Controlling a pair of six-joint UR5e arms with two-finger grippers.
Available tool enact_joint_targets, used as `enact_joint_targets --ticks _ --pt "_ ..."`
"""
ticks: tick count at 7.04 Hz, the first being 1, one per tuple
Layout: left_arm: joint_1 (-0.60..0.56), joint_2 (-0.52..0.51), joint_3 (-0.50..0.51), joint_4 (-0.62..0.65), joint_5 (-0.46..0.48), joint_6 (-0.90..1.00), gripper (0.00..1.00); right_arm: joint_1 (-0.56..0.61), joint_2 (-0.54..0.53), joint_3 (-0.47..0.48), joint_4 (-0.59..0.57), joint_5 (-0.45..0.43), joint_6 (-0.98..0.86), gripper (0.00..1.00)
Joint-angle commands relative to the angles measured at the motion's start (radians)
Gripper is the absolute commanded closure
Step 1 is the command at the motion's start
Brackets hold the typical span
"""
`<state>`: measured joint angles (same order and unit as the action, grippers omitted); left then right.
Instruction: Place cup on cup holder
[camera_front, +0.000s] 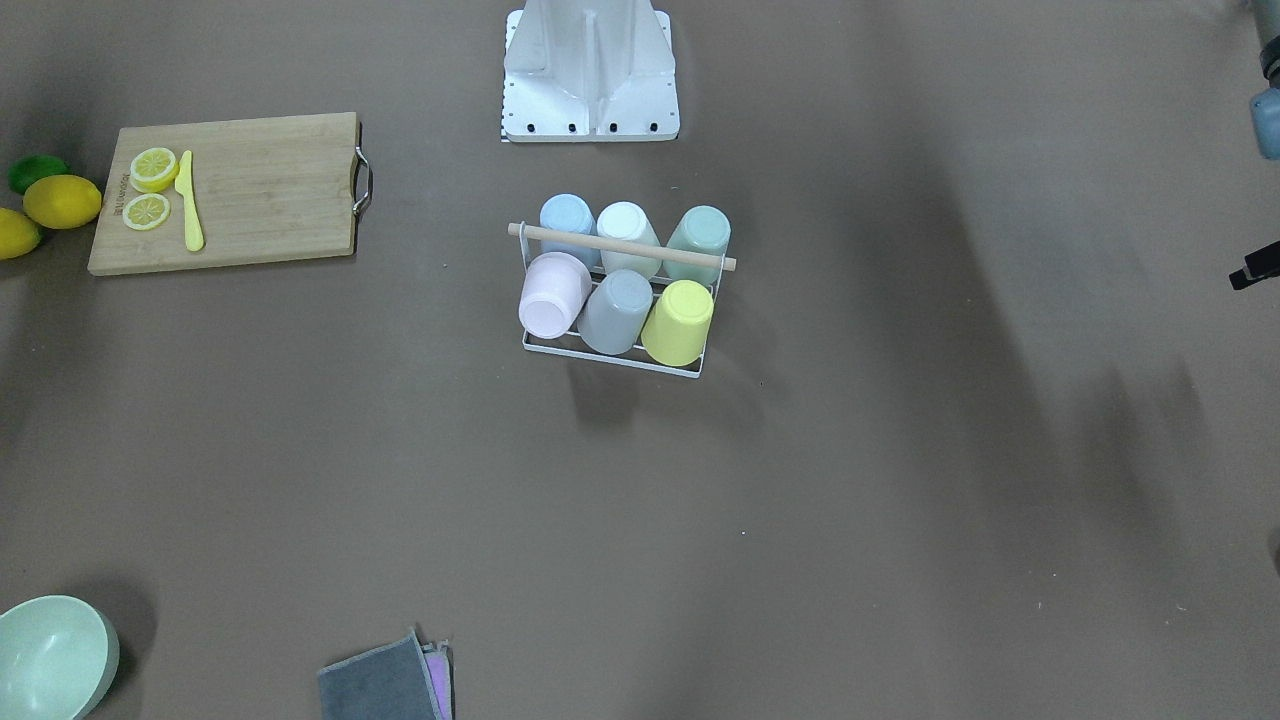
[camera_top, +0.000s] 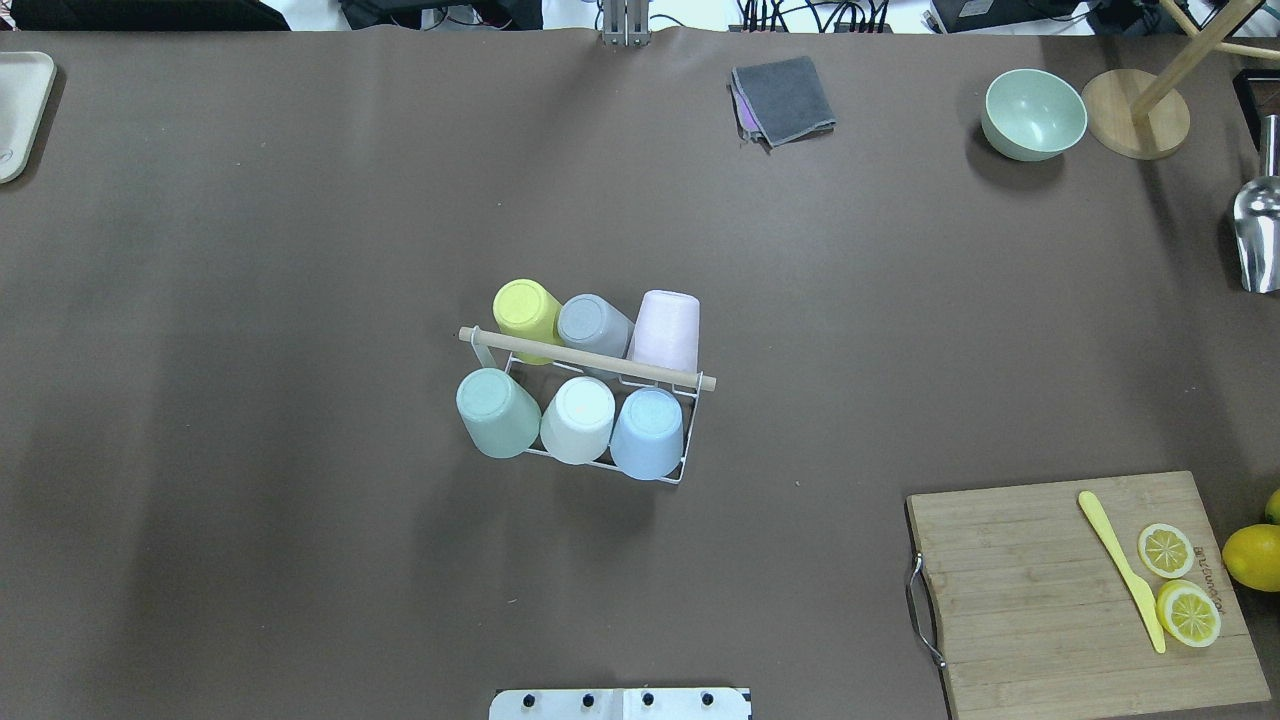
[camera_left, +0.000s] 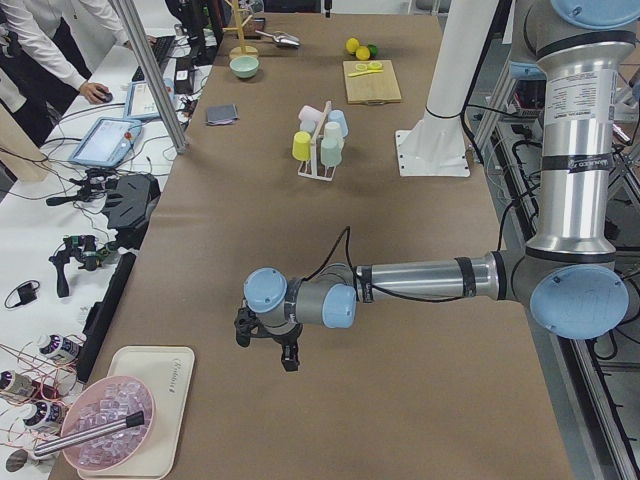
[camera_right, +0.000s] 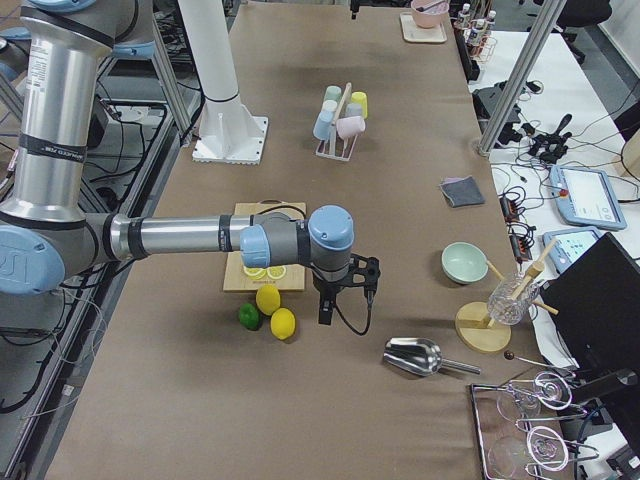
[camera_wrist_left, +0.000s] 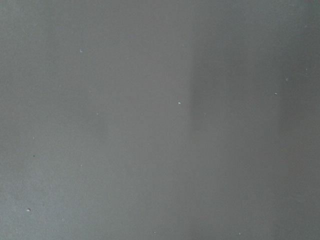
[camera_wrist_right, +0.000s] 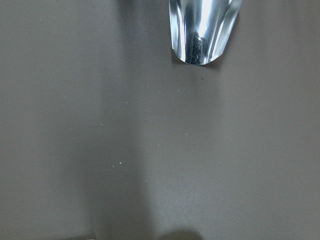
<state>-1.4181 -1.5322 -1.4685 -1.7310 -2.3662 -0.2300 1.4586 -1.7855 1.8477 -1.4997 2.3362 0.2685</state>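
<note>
The cup holder stands in the middle of the overhead view, on the brown table; on it, bottoms up, the yellow cup, grey cup and pink cup make the upper row; the green cup, white cup and blue cup make the lower row; a wooden board lies at the lower right; the left gripper hangs low in its side view, well apart from the holder; the right gripper hangs near a lemon; each one's fingers are apart.
</note>
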Motion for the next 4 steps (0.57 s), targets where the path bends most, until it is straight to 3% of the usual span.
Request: enact_joint_targets --ticks 1,4 --pt "-0.01 0.001 0.01 0.001 0.037 -0.011 0.02 0.0 0.0 -0.001 -0.001 0.0 0.0 0.01" --pt "-0.044 0.004 -0.032 -0.071 0.032 -0.002 0.02 0.0 0.0 0.001 -0.004 0.0 0.0 0.01"
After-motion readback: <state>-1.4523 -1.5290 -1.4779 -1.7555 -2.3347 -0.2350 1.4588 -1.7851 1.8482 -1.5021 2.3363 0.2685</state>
